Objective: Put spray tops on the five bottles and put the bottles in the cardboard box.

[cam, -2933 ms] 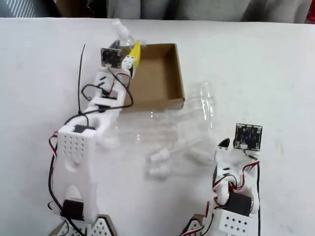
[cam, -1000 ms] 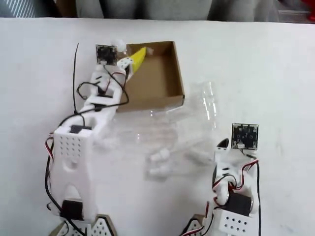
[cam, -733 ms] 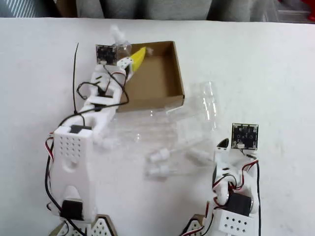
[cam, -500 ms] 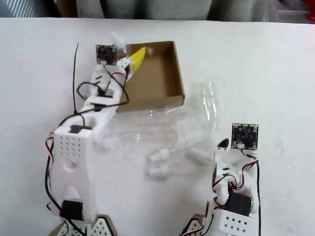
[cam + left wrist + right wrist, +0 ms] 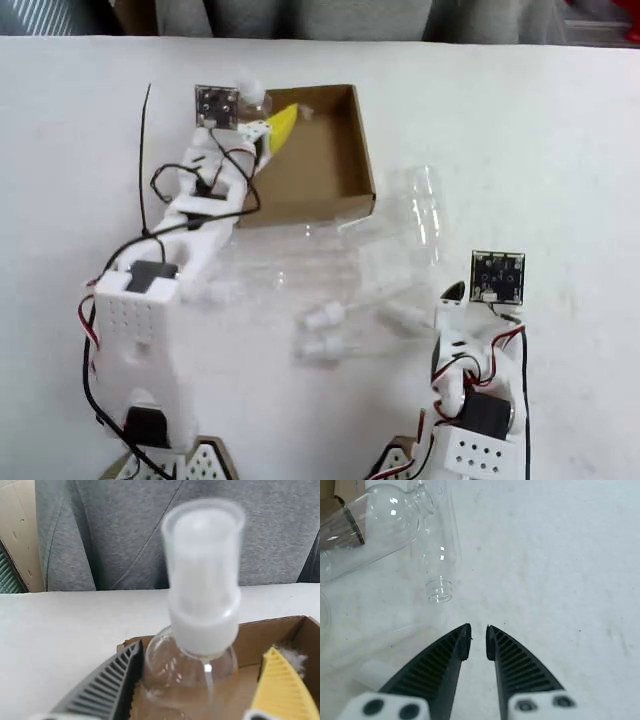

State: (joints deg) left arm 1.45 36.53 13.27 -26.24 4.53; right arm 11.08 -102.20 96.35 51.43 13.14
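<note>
While the surface (image 5: 520, 130) ahead of the right hand (image 5: 477, 630) carries the unfinished pieces, the cardboard box (image 5: 320, 160) lies under the left hand (image 5: 205, 650), one bottle already standing inside. That hand is open around that bottle (image 5: 190, 670), probably having just let it go. Uncapped bottles (image 5: 432, 545) lie just ahead of the right hand, narrowly parted and holding nothing. Loose spray tops (image 5: 325, 320) lie beside it; the boxed bottle's spray top (image 5: 202, 575) points out beyond the hand
</note>
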